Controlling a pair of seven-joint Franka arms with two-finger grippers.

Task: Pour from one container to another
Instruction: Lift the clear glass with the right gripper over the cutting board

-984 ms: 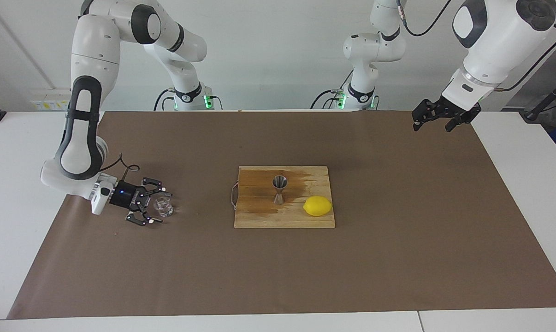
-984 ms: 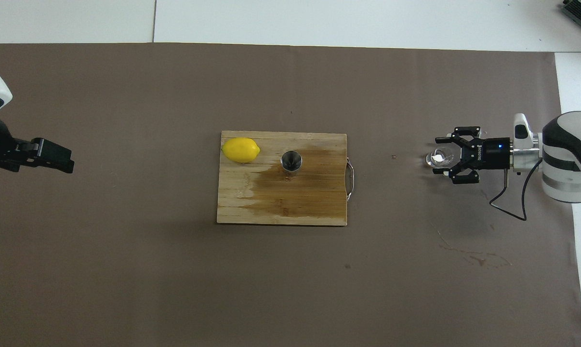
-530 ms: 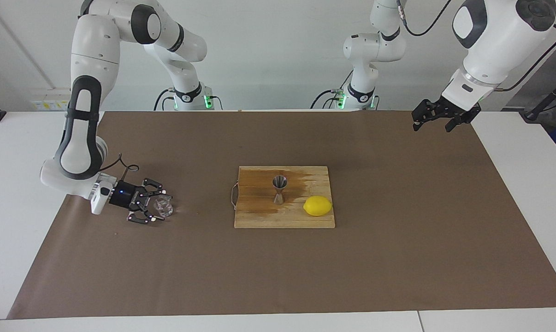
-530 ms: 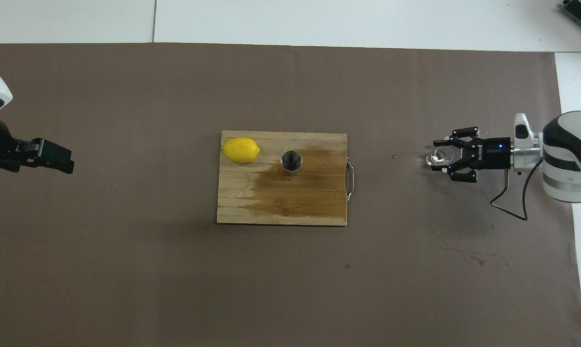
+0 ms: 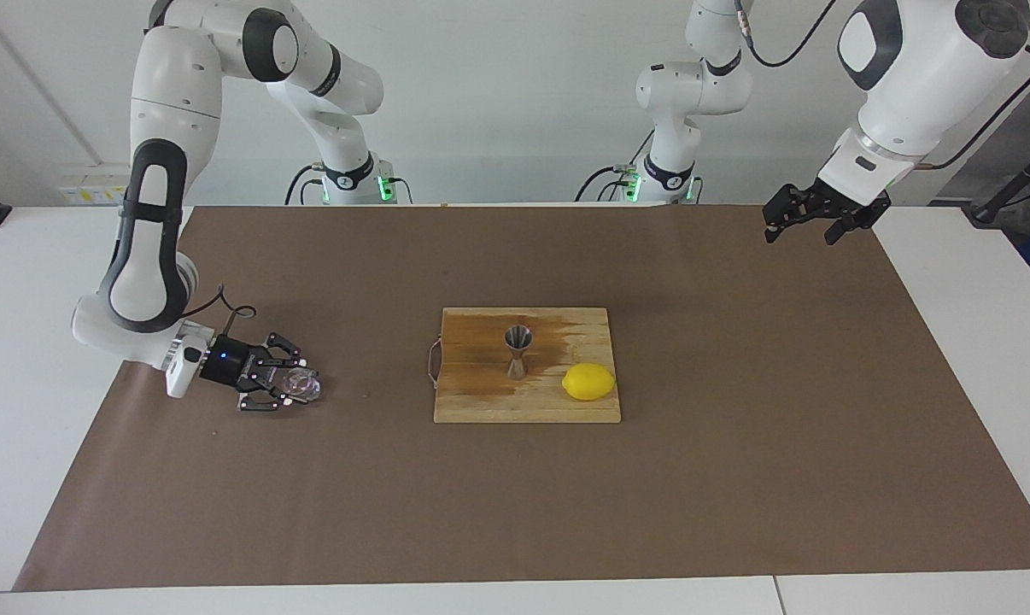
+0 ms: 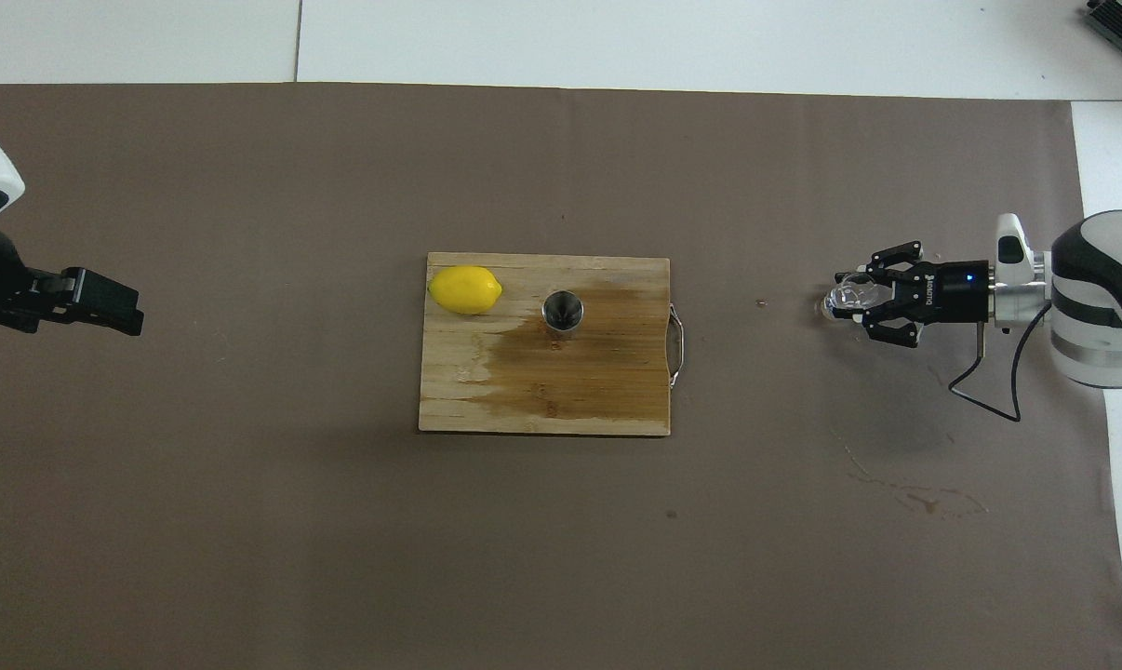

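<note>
Brown paper (image 5: 737, 444) is spread over the white table, with a wooden cutting board (image 5: 481, 401) at its middle. On the board, a steel jigger (image 5: 517, 350) is stood upright beside a lemon (image 5: 588, 382). Toward the right arm's end from the board, a clear glass cup (image 5: 300, 386) is clamped by the right gripper (image 5: 289, 386). The left gripper (image 5: 810, 224) is held with fingers apart, waiting above the paper's opposite end.

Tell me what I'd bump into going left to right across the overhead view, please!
Left gripper → lemon → jigger → board's handle → glass cup, which the right gripper holds.
</note>
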